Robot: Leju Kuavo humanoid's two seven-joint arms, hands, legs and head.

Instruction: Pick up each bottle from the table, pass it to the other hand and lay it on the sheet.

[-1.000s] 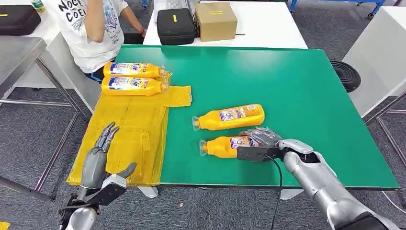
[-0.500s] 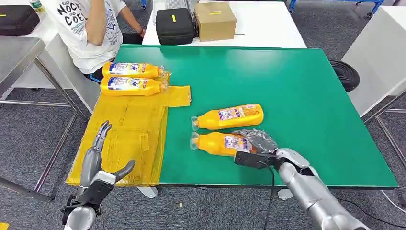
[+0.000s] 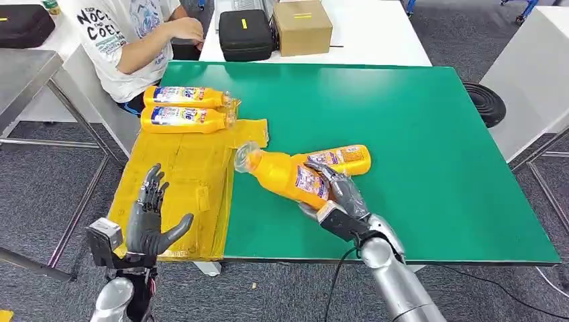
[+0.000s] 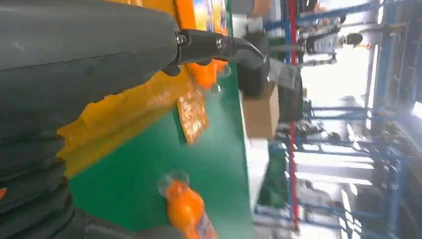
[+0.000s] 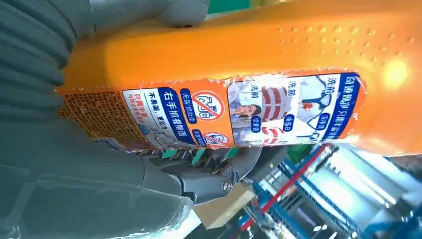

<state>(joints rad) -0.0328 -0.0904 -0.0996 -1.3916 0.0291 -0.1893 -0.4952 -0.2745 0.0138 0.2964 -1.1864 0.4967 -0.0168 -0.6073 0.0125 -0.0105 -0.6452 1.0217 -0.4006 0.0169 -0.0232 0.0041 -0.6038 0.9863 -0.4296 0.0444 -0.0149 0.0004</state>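
- Orange plastic, glossy and smooth: the held bottle (image 3: 285,176) is gripped around its labelled body by the right hand (image 3: 333,194), tilted, cap end raised and aimed toward the sheet (image 3: 181,194), above the table's (image 3: 416,134) near half; the right wrist view shows the label uncovered, the fingers along the bottle's sides and behind it.
- Left hand (image 3: 151,218) stands with fingers spread and nothing in it, at the sheet's near edge, well apart from the held bottle.
- Handling, as a judgement: the bottle looks rigid and full, so fairly heavy toward its base; the slick plastic and film label may let it slide or turn in a loose grasp; the clear cap (image 3: 243,155) looks thin and is no place to hold.
- Best hold for the receiving hand is probably the bare stretch between cap and label, since the right hand covers the wide lower body.
- Count: four bottles; two lying bottles (image 3: 184,107) side by side at the sheet's far edge; one table bottle (image 3: 345,157) lying just behind the held one, partly hidden by it; one in hand.
- One yellow sheet, along the table's left edge.
- Beyond the far edge: one cardboard box (image 3: 302,27), one black case (image 3: 245,35); a person (image 3: 127,40) sits at the far left corner.
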